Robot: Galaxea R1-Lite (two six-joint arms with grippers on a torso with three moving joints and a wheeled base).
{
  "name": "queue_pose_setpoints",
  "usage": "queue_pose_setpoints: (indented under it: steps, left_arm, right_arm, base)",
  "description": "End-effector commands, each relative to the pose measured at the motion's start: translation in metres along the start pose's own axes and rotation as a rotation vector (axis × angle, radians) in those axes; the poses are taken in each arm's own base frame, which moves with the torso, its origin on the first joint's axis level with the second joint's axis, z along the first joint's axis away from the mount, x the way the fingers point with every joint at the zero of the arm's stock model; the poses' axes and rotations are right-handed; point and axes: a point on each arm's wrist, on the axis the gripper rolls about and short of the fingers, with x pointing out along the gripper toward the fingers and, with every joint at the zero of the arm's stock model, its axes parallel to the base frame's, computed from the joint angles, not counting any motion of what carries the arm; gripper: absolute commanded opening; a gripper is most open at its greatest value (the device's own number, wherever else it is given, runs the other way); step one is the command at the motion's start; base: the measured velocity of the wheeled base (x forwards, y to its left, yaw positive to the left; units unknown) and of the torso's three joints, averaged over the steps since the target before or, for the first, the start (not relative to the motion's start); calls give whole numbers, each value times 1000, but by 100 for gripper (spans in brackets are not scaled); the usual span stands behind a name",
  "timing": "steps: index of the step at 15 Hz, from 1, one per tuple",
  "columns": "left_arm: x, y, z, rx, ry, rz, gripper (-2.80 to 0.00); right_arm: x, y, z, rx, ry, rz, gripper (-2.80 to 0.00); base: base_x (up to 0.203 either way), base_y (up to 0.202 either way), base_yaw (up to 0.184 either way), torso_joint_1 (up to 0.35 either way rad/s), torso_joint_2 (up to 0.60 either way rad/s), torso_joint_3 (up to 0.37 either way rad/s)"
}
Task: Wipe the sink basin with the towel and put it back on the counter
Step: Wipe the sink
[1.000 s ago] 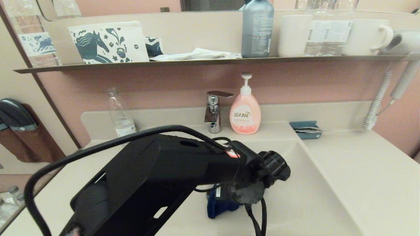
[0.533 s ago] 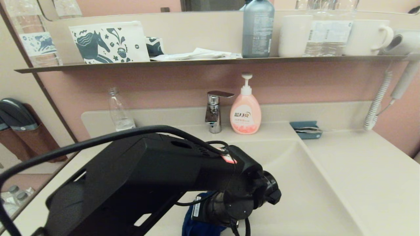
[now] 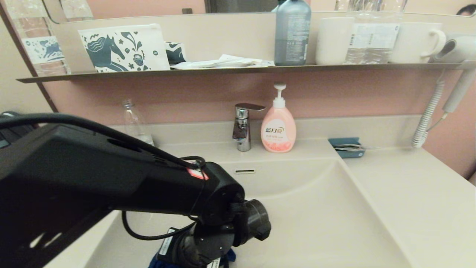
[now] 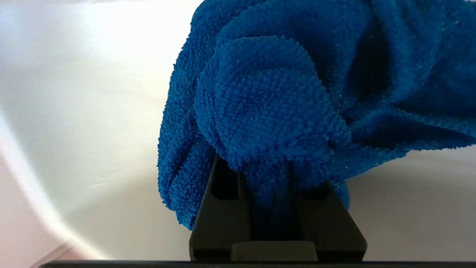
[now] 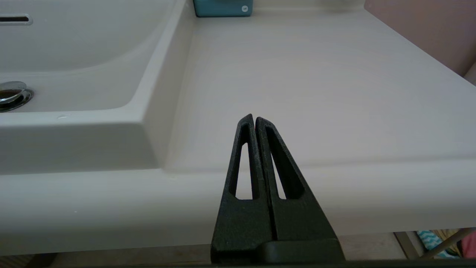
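Note:
The blue towel [image 4: 267,104] is bunched up, and my left gripper [image 4: 269,186] is shut on it, pressing it against the pale floor of the sink basin [image 4: 93,93]. In the head view my left arm reaches into the near left part of the sink basin [image 3: 316,216], and only scraps of the towel [image 3: 157,263] show under the wrist. The overflow slot [image 3: 245,171] is in view. The chrome drain plug [image 5: 11,95] shows only in the right wrist view. My right gripper [image 5: 254,119] is shut and empty, parked low before the front edge of the counter [image 5: 316,74].
A chrome faucet [image 3: 242,126], a pink soap bottle [image 3: 278,124] and a clear bottle [image 3: 135,128] stand behind the basin. A teal box [image 3: 346,147] lies at the back of the counter [image 3: 409,197]. Above it, a shelf [image 3: 238,69] carries bottles and mugs. A hair dryer [image 3: 455,70] hangs at right.
My left arm has swept the towel leftward and toward the near edge of the basin. The overflow slot, hidden before, is now uncovered. The right arm has not moved.

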Motion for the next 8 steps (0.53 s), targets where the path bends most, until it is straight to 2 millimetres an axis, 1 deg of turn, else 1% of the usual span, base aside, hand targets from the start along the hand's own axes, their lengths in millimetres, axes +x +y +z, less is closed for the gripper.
queue_pose_setpoints:
  steps: [1,4,6,8]
  left_arm:
    - [-4,40,-10,-18,-1,-1,-280]
    - [-17,73,-12,41,-65,-19,-280]
    - [-14,87,-7,49,-73,16,-280]
    - [-3,91,-6,39,-31,43,-280]
  right_arm:
    - [0,0,0,0,1,0,-280]
    - [0,0,0,0,0,0,-280]
    - [0,0,0,0,1,0,-280]
    - [0,0,0,0,1,0,-280]
  base:
    - [0,0,0,0,0,0]
    - [0,0,0,0,0,0]
    - [0,0,0,0,0,0]
    - [0,0,0,0,0,0]
